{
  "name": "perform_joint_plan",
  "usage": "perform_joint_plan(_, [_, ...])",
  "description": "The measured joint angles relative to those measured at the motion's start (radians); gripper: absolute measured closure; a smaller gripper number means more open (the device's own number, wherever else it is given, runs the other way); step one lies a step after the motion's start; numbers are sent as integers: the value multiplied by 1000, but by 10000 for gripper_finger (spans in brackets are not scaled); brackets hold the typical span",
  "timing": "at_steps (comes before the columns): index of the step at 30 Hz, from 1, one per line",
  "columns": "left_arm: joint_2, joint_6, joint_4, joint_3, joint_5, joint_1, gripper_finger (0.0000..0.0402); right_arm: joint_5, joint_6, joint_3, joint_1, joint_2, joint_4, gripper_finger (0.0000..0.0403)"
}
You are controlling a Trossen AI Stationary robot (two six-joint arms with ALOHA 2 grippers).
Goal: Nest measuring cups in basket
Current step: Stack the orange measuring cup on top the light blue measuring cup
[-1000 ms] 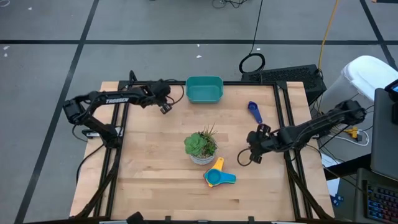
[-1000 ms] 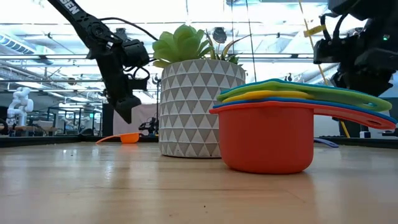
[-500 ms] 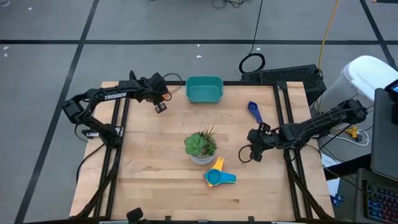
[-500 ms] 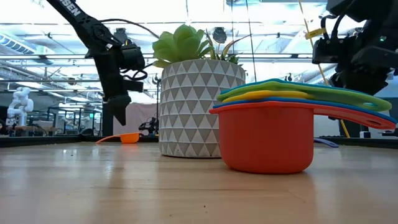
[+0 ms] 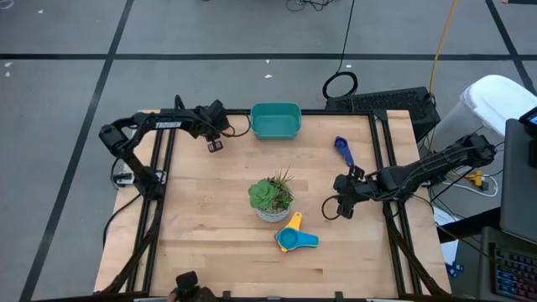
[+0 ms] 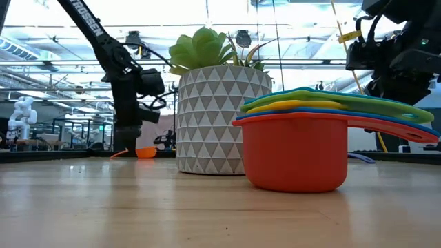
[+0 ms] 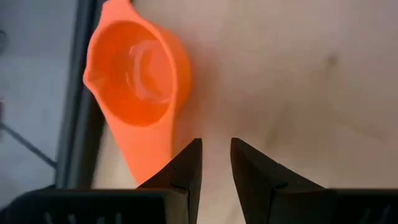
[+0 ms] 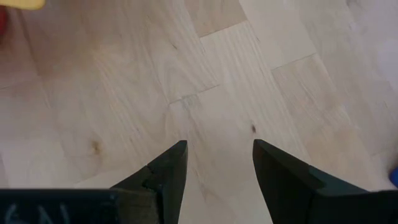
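Observation:
A small orange measuring cup (image 7: 138, 81) lies on its base near the table's far-left corner, beside the teal basket (image 5: 275, 120); it also shows in the low view (image 6: 143, 152). My left gripper (image 7: 216, 152) points down just above the wood next to it, open by a narrow gap with nothing between the fingers (image 5: 215, 144). A nested stack of cups (image 5: 295, 238), red-orange outermost with blue, yellow and green inside (image 6: 296, 148), sits near the potted plant. A single blue cup (image 5: 343, 149) lies at the far right. My right gripper (image 5: 340, 204) hangs open over bare wood (image 8: 217, 155). My left gripper stands with the orange cup's handle (image 7: 152, 165) running along the outer side of one finger (image 7: 186, 165). Whether finger and handle touch, I cannot tell. The cup rests flat on the table.
The white-potted succulent (image 5: 270, 197) stands mid-table between the stack and the basket. The basket sits against the far edge. The table's black frame rail (image 7: 74, 93) runs right beside the orange cup. Bare wood lies on the near left.
My left gripper has moved a little toward the table's left edge, tipped from slanting to pointing more steeply down, and lowered toward the orange cup. The cups have not moved.

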Motion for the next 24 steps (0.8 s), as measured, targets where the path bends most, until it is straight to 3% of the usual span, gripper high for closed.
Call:
perform_joint_plan(9, [-20, 52, 83, 0, -58, -10, 313, -2, 0, 0, 0, 0, -1, 229])
perform_joint_plan(15, [-9, 128, 96, 0, 38, -10, 313, 2, -17, 0, 0, 0, -1, 229])
perform_joint_plan(24, [-9, 187, 123, 0, 57, 15, 313, 1, -11, 0, 0, 0, -2, 229])
